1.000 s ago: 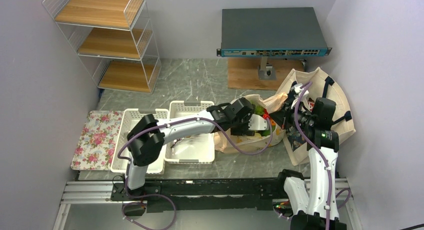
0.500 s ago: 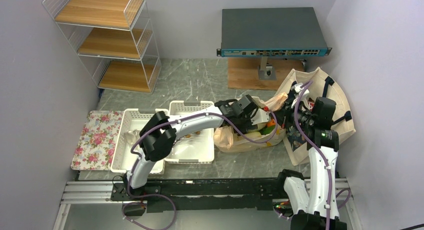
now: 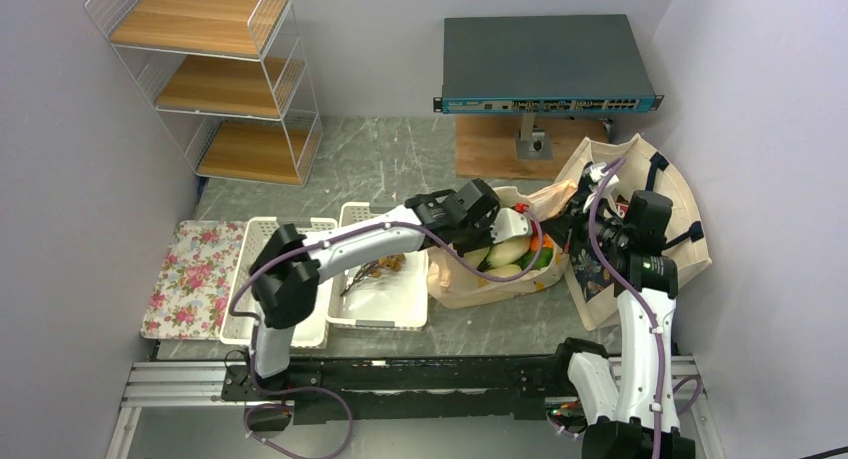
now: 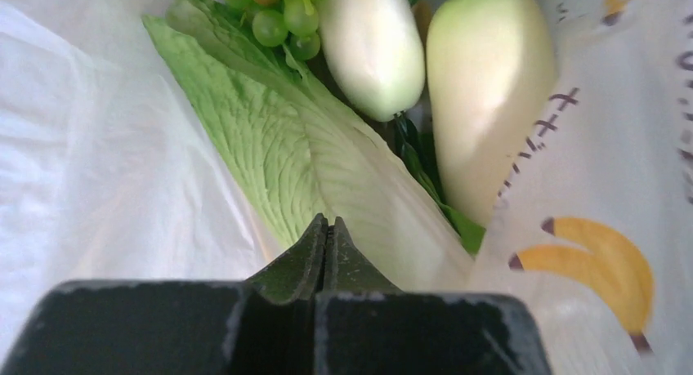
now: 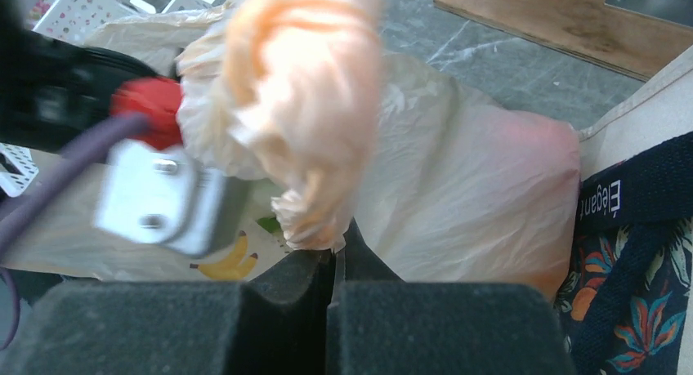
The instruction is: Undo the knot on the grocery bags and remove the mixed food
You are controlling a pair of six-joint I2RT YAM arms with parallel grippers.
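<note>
The peach-beige plastic bag lies open mid-table beside the cream tote with its navy strap. My left gripper is down inside the bag, jaws shut, tips resting against a cabbage leaf; nothing shows between them. Two white radishes and green grapes lie just beyond. My right gripper is shut on the lower end of the bag's bunched, twisted top, holding it up. In the top view, the left gripper and right gripper meet over the bag mouth.
Two white baskets and a floral tray sit left of the bag; some brown bits lie in the nearer basket. A wire shelf stands back left. A network switch sits above a wooden board.
My left gripper has closed from open inside the bag and its wrist has shifted slightly back and left, uncovering the radishes. The right gripper keeps its hold in place.
</note>
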